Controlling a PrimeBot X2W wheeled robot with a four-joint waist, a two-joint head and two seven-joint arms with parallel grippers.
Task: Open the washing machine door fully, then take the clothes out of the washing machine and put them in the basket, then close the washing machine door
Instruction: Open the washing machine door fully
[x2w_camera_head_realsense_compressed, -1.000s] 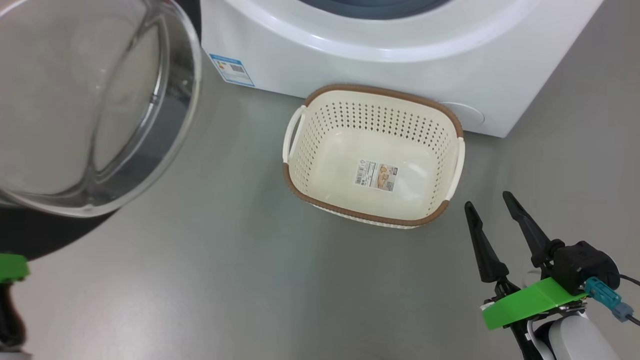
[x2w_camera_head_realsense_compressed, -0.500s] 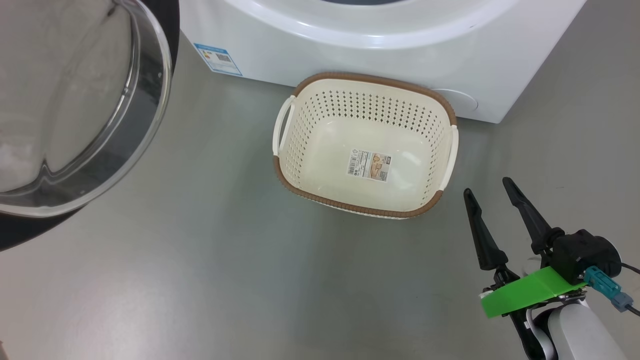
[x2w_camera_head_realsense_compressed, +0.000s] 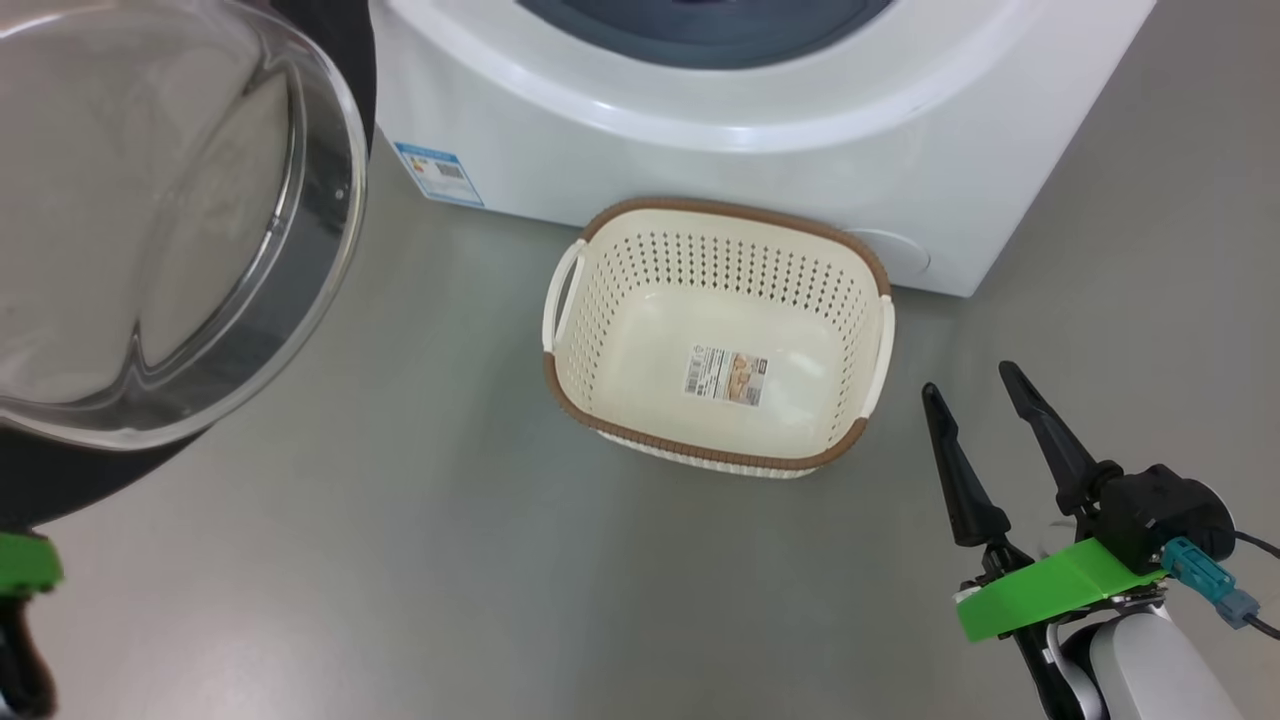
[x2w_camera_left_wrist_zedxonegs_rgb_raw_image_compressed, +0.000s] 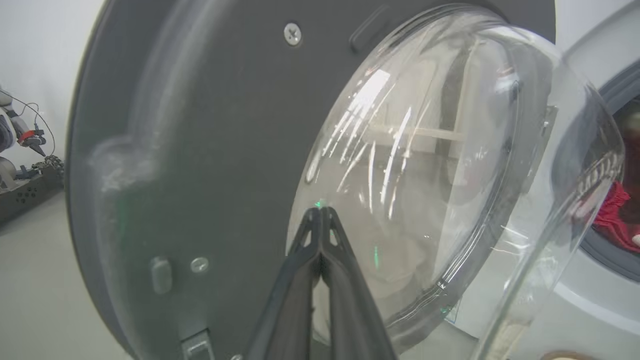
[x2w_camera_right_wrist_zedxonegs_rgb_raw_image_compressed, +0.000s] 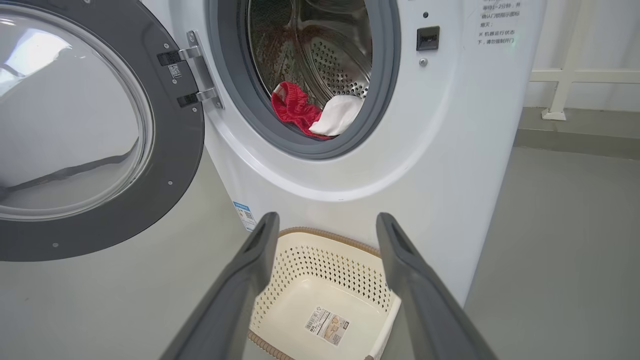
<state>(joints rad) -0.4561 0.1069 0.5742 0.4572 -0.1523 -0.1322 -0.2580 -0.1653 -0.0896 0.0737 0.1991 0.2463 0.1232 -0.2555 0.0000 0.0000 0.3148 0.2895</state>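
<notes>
1. I judge the step in hand to be the first one, opening the door (x2w_camera_right_wrist_zedxonegs_rgb_raw_image_compressed: 90, 130) fully. It stands swung wide to the left of the washer (x2w_camera_right_wrist_zedxonegs_rgb_raw_image_compressed: 450, 150), clear of the drum (x2w_camera_right_wrist_zedxonegs_rgb_raw_image_compressed: 330, 60), so this step looks about done.
2. My left end effector (x2w_camera_left_wrist_zedxonegs_rgb_raw_image_compressed: 320, 212) is closed on nothing, its fingers (x2w_camera_left_wrist_zedxonegs_rgb_raw_image_compressed: 296, 290) pressed together. Its tip points at the door's inner face, where dark rim meets glass. I cannot tell whether it touches.
3. My right end effector (x2w_camera_head_realsense_compressed: 967, 380) is open and empty, above the floor (x2w_camera_head_realsense_compressed: 450, 550) just right of the basket (x2w_camera_head_realsense_compressed: 720, 255).
4. The clothes (x2w_camera_right_wrist_zedxonegs_rgb_raw_image_compressed: 300, 107), red with a white piece, lie at the drum's front lip, above and beyond my right end effector and well apart from it.
5. The basket sits empty on the floor against the washer's front, below the drum mouth.
6. Next, I think, the left arm should come off the door. Then I reach the open right end effector into the drum and close on a fold of red cloth, avoiding the grey ring (x2w_camera_right_wrist_zedxonegs_rgb_raw_image_compressed: 387, 75).
</notes>
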